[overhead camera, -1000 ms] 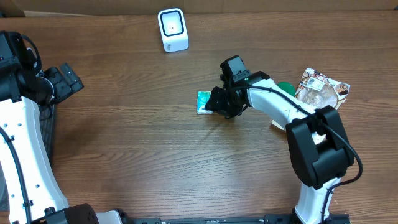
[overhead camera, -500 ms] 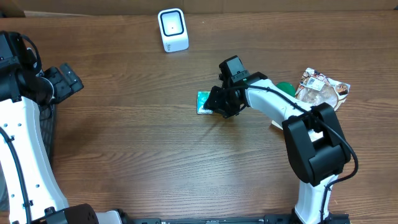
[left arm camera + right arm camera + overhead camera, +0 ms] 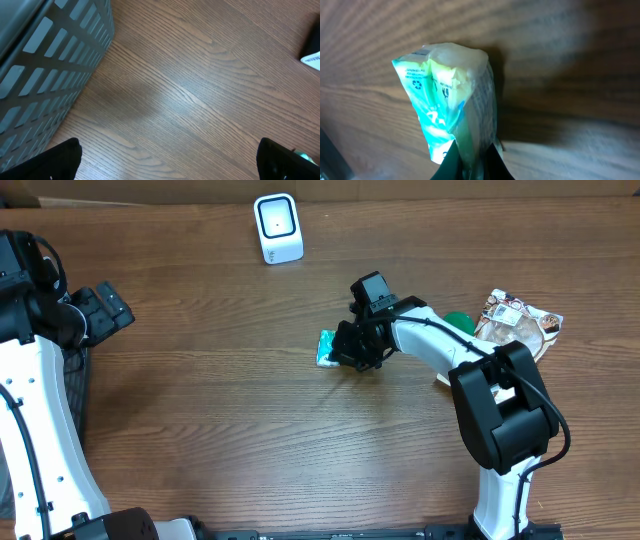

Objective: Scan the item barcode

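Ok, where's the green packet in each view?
Overhead: green packet near centre, at the right gripper's tips.
Left wrist: not clearly in it.
Right wrist: mid-frame, pinched by the right gripper at the bottom edge.
Shared landmark: the wooden table.

Table centre through 6 o'clock: bare wood, wide lane. Scanner stands at 12 w/ open wood all round. R arm lies from 5 toward centre & leaves that lane clear; packet at its tip. Bag & green obj crowd 3. Basket walls off 9, beside L gripper.
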`<state>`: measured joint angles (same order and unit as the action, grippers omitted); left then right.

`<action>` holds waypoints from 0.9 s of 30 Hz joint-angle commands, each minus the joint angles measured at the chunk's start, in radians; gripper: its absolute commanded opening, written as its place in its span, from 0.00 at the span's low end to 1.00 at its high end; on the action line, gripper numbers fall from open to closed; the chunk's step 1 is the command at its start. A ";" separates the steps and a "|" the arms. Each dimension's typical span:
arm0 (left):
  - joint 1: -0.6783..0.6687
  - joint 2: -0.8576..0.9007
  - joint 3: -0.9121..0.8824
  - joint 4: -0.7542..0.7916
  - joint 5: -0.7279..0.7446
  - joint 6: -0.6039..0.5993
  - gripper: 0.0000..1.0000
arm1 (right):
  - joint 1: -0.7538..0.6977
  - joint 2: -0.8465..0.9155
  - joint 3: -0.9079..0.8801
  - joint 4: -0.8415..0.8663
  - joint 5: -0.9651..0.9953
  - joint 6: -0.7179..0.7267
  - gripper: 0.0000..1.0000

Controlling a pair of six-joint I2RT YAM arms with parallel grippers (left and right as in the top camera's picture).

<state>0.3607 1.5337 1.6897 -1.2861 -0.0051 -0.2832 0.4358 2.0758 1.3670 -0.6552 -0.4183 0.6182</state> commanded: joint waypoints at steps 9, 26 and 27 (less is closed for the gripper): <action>-0.001 0.000 0.007 0.003 -0.009 0.018 0.99 | -0.135 -0.172 0.040 -0.041 -0.415 -0.209 0.04; -0.001 0.000 0.007 0.003 -0.009 0.018 1.00 | -0.260 -0.238 0.040 0.234 -1.147 -0.101 0.04; -0.001 0.000 0.007 0.003 -0.009 0.018 1.00 | -0.263 -0.238 0.040 0.262 -1.151 -0.058 0.04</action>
<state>0.3607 1.5337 1.6897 -1.2865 -0.0048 -0.2836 0.1867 1.8526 1.3872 -0.4271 -1.4147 0.4641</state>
